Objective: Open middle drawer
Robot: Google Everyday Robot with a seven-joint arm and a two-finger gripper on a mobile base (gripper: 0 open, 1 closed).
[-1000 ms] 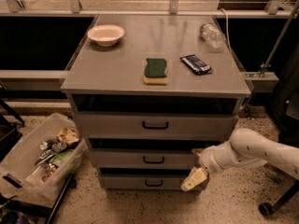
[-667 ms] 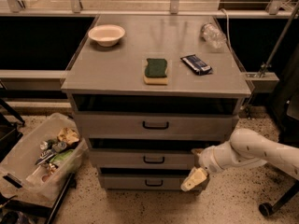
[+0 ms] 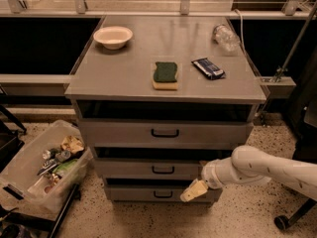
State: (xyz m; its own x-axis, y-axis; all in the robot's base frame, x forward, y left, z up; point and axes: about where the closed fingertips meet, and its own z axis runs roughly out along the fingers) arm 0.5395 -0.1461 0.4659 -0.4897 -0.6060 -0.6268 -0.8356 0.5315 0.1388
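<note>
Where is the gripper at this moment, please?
In the camera view, the gripper sits low right, before the lowest drawer's right end, just below the middle drawer.

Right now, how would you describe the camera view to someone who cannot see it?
The gripper of a robot arm hangs low at the right front of a three-drawer cabinet, right of the handle of the middle drawer, not touching it. On top lie a bowl, a sponge, a packet and a bottle.
</note>
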